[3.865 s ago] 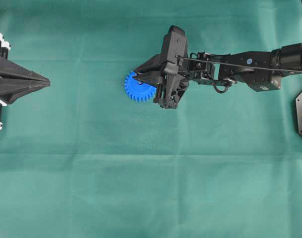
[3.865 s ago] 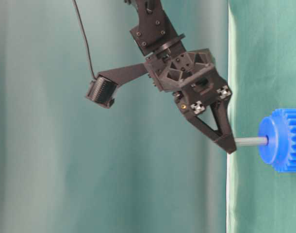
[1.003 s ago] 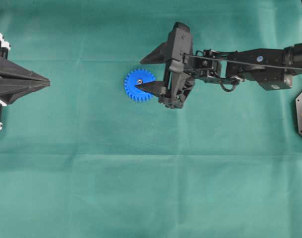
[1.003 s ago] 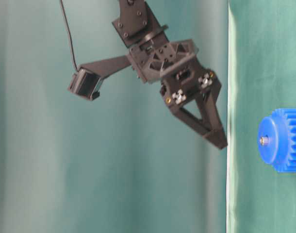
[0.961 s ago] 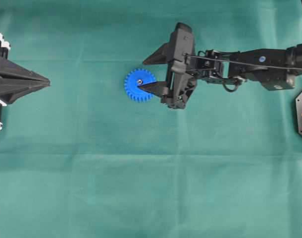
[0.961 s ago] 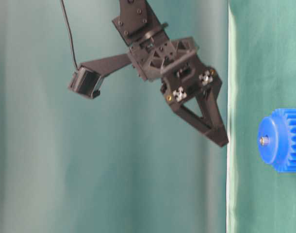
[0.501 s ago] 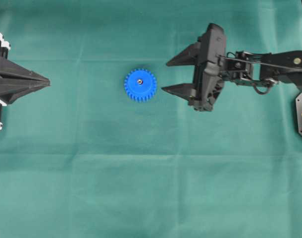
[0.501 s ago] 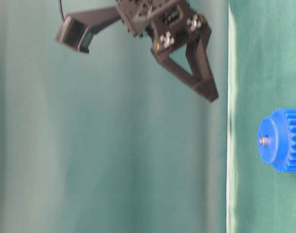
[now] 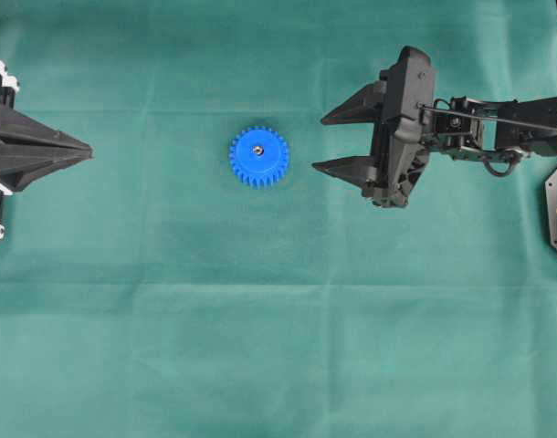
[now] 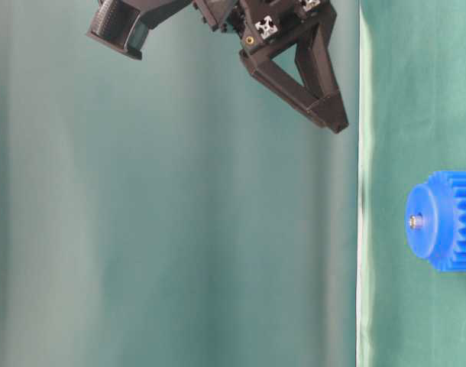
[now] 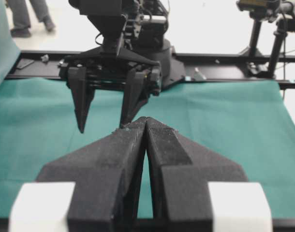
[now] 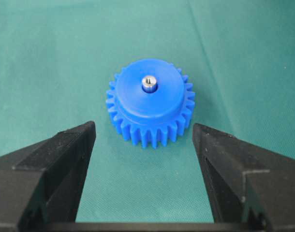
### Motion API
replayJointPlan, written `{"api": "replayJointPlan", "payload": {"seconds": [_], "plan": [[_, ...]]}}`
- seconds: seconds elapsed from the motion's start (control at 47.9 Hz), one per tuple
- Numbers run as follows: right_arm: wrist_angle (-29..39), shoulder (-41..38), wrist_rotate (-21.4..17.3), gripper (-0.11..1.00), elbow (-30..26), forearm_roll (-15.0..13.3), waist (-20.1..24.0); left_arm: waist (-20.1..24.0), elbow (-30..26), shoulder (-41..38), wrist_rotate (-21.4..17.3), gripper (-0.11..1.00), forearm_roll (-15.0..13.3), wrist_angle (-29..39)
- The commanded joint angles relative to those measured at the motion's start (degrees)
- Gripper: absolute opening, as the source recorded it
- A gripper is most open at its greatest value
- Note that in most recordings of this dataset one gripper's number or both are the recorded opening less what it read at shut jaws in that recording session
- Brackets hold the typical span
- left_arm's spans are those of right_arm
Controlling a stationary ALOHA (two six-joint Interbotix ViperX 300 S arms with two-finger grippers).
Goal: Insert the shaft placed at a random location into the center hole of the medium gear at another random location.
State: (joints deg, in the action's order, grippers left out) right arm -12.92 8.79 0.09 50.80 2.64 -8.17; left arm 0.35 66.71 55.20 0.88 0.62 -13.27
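The blue medium gear (image 9: 258,156) lies flat on the green cloth. The silvery shaft (image 9: 257,149) sits in its center hole, only its tip showing above the hub (image 12: 148,82) (image 10: 415,222). My right gripper (image 9: 320,143) is open and empty, raised and to the right of the gear, clear of it. In its wrist view the gear (image 12: 149,102) lies beyond the two spread fingers (image 12: 60,159). My left gripper (image 9: 89,151) is shut and empty at the far left, its tips together (image 11: 145,120).
The green cloth (image 9: 278,328) covers the whole table. In the left wrist view the right arm's fingers (image 11: 82,104) hang ahead, with a black frame (image 11: 220,72) and stands behind the table edge.
The shaft went down into the gear's hole and my right gripper let go of it. The open gripper has since drawn back to the right and risen away from the gear.
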Motion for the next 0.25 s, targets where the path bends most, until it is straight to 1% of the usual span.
{"api": "replayJointPlan", "payload": {"seconds": [0.0,0.23], "plan": [[-0.44,1.14,-0.44,0.83,-0.62,0.09,0.09,0.09,-1.23,-0.26,0.09,0.00,0.09,-0.26],[-0.44,1.14,-0.44,0.83,-0.62,0.09,0.09,0.09,-1.14,-0.26,0.09,0.00,0.09,0.09]]}}
